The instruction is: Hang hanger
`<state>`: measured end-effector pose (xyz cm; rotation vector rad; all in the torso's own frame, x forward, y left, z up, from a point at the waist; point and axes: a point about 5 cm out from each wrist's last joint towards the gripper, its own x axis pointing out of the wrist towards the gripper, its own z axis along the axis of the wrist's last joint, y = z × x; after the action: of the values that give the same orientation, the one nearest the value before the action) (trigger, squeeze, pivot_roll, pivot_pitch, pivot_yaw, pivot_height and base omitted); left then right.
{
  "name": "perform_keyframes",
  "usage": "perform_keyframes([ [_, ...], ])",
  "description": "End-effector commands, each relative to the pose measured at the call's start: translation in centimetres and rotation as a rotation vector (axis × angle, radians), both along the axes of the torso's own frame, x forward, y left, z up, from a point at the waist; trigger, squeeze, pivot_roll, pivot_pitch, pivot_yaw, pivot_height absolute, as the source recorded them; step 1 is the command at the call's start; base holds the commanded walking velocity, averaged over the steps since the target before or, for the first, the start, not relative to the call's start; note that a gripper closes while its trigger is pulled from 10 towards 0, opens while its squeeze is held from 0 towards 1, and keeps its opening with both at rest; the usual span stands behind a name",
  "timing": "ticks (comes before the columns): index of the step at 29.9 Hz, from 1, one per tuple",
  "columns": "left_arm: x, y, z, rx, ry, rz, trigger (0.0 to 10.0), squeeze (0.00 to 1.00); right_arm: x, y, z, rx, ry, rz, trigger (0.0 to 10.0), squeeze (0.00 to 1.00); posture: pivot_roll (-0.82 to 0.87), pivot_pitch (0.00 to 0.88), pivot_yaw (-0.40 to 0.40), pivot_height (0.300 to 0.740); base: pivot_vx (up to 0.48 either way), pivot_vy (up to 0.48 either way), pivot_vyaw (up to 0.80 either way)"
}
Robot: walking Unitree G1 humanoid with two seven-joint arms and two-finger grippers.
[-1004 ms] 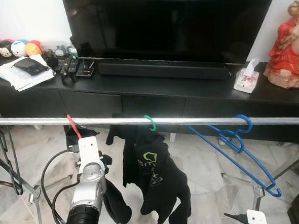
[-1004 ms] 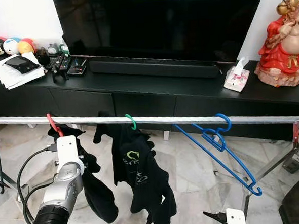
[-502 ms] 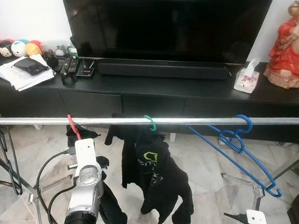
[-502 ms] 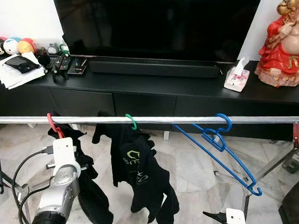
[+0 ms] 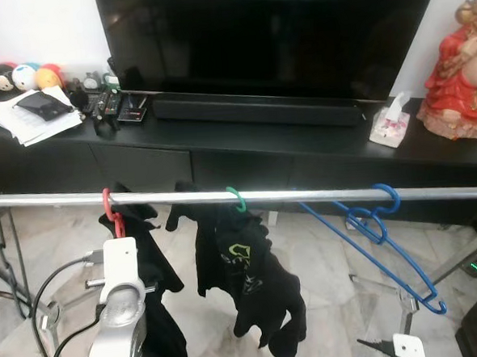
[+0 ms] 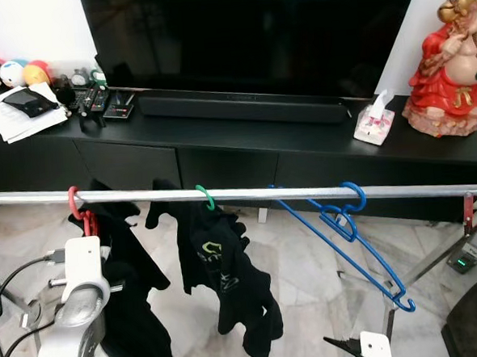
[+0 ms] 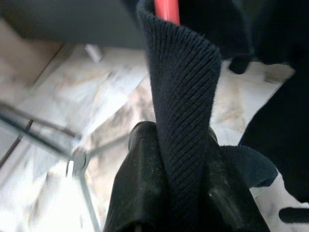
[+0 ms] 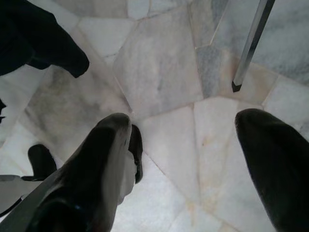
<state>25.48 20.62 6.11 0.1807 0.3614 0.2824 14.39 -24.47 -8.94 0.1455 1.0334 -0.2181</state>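
The left gripper (image 7: 169,193) is closed on a ribbed fold of the black garment (image 5: 151,265), which hangs on the red hanger (image 5: 109,209). The red hanger's hook sits over the metal rail (image 5: 304,193), left of the green hanger (image 5: 238,198) carrying a black printed garment (image 5: 250,295). One blue hanger hangs empty further right on the rail. The right gripper (image 8: 188,164) hangs idle above the marble floor (image 8: 164,72), fingers spread apart.
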Motion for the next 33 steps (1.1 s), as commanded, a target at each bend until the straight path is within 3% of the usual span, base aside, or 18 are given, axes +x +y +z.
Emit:
perform_keyframes([
  [1,-0.2,-0.5,0.9,0.019,-0.066,-0.068,0.0,0.00,-0.1,-0.5,0.1,-0.002,-0.006,-0.022,10.0,0.00,0.05,0.000,-0.077,0.740,0.000,0.000,0.00],
  [6,-1.6,0.2,1.1,0.076,-0.143,-0.109,0.0,0.00,-0.1,-0.7,0.2,-0.010,-0.007,-0.016,10.0,0.00,0.07,0.000,-0.094,0.740,0.000,0.000,0.00],
  [12,-1.3,0.0,3.1,0.135,-0.312,-0.117,0.0,0.00,0.0,-1.0,0.3,-0.022,-0.013,-0.019,10.0,0.00,0.07,0.000,-0.105,0.740,0.000,0.000,0.00],
  [17,-1.4,-0.5,3.6,0.154,-0.374,-0.131,0.0,0.00,0.0,-1.1,0.4,-0.026,-0.013,-0.021,10.0,0.00,0.07,0.000,-0.108,0.740,0.000,0.000,0.00],
  [18,-1.7,-0.7,3.5,0.158,-0.386,-0.155,1.2,0.00,0.0,-1.2,0.4,-0.028,-0.013,-0.023,10.0,0.00,0.07,0.000,-0.107,0.740,0.000,0.000,0.00],
  [19,-1.7,-0.7,3.5,0.158,-0.386,-0.155,1.2,0.00,0.0,-1.2,0.4,-0.028,-0.013,-0.023,10.0,0.00,0.07,0.000,-0.107,0.740,0.000,0.000,0.00],
  [21,-2.7,-1.5,2.9,0.183,-0.380,-0.246,7.4,0.00,0.0,-1.3,0.4,-0.031,-0.012,-0.025,10.0,0.00,0.08,0.000,-0.109,0.740,0.000,0.000,0.00],
  [22,-3.2,-1.8,2.6,0.192,-0.374,-0.282,9.3,0.00,-0.1,-1.3,0.4,-0.032,-0.011,-0.024,10.0,0.00,0.09,0.000,-0.112,0.740,0.000,0.000,0.00],
  [23,-3.6,-2.1,2.1,0.191,-0.360,-0.317,10.0,0.00,-0.1,-1.3,0.4,-0.033,-0.009,-0.023,10.0,0.00,0.09,0.000,-0.112,0.740,0.000,0.000,0.00],
  [24,-4.9,-2.4,1.0,0.187,-0.320,-0.359,10.0,0.00,-0.1,-1.3,0.4,-0.036,-0.005,-0.018,10.0,0.00,0.11,0.000,-0.115,0.740,0.000,0.000,0.00],
  [25,-4.9,-2.4,1.0,0.187,-0.320,-0.359,10.0,0.00,-0.1,-1.3,0.4,-0.036,-0.005,-0.018,10.0,0.00,0.11,0.000,-0.115,0.740,0.000,0.000,0.00],
  [29,-8.0,-2.0,-1.1,0.172,-0.240,-0.357,10.0,0.00,-0.2,-1.3,0.3,-0.036,-0.003,-0.013,10.0,0.00,0.12,0.000,-0.116,0.740,0.000,0.000,0.00],
  [33,-10.0,-1.1,-2.9,0.165,-0.160,-0.332,10.0,0.00,-0.2,-1.2,0.3,-0.034,-0.002,-0.014,10.0,0.00,0.13,0.000,-0.107,0.740,0.000,0.000,0.00],
])
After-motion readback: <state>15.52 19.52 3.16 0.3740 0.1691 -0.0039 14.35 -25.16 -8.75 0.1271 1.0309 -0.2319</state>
